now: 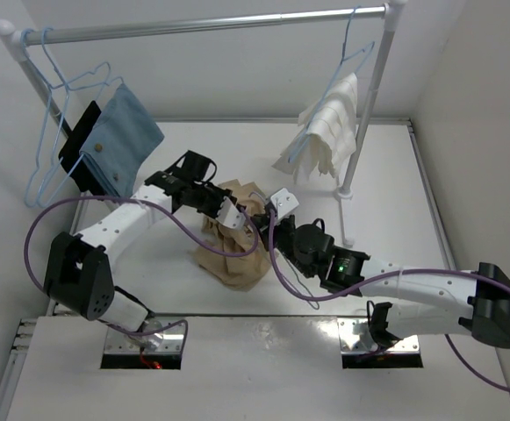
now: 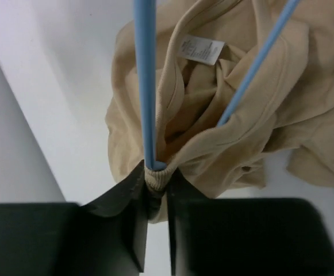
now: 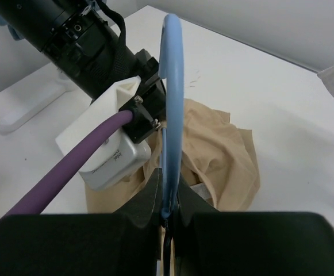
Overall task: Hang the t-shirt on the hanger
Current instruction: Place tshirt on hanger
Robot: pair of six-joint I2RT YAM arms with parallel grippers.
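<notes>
The left gripper pinches the ribbed edge of the tan t-shirt, which lies bunched just ahead of it. The right gripper is clamped on the wire of the light-blue hanger. I judge the threading step is in hand; next, the collar must be pulled over one shoulder of the hanger.

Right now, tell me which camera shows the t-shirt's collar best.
Left wrist. The t-shirt fills it, its collar open, the wires of the hanger running into it, the left tool pinching the ribbed edge. Top external shows only a crumpled heap partly under the arms; right wrist shows fabric behind the hanger, collar unclear.
</notes>
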